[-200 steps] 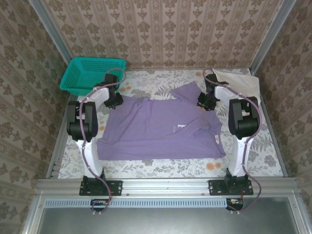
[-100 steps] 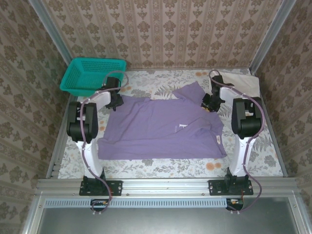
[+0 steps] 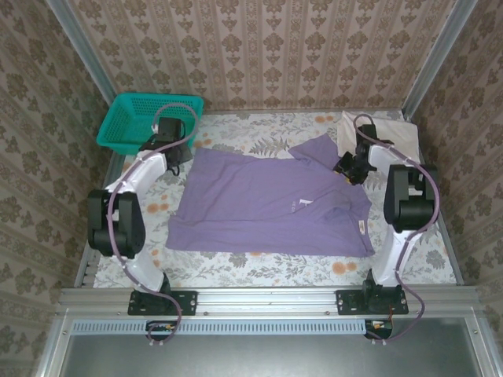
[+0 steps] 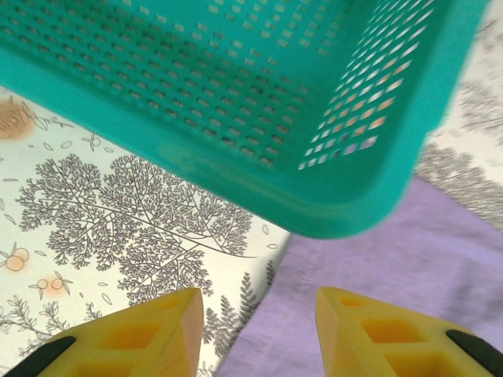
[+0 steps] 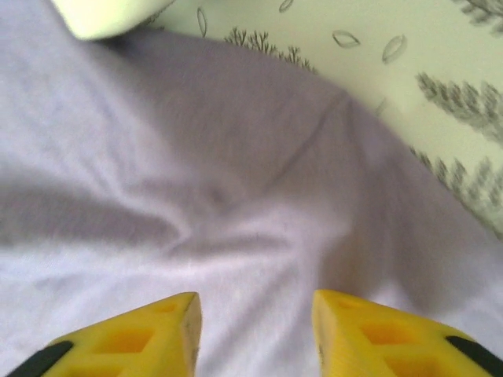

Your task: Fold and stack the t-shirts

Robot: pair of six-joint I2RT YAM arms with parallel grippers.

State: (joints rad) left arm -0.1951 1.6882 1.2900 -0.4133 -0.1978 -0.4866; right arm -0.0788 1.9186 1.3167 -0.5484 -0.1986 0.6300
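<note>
Left wrist view: basket (image 4: 236, 118) corner just beside purple shirt (image 4: 409, 267) edge; left end effector (image 4: 259, 330) parted, empty. Right end effector (image 5: 255, 330) parted, empty, over purple cloth. Top view: shirt's long axis runs rightward from basket, sleeve (image 3: 314, 149) toward far wall; off-white shirt (image 3: 401, 133) far right of basket. Leaf-print tabletop (image 3: 236, 133), wallpapered walls (image 3: 259, 55).

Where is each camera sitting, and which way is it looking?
Top camera: high above and behind the robot, looking down at the table; the left arm and right arm show.
Left wrist camera: on the left arm, looking past the open left claw at the basket.
Right wrist camera: on the right arm, looking down past the open right claw at the purple shirt, with a white shirt corner at the top.
Shared: all three see the purple shirt; top and left wrist both see the basket.
</note>
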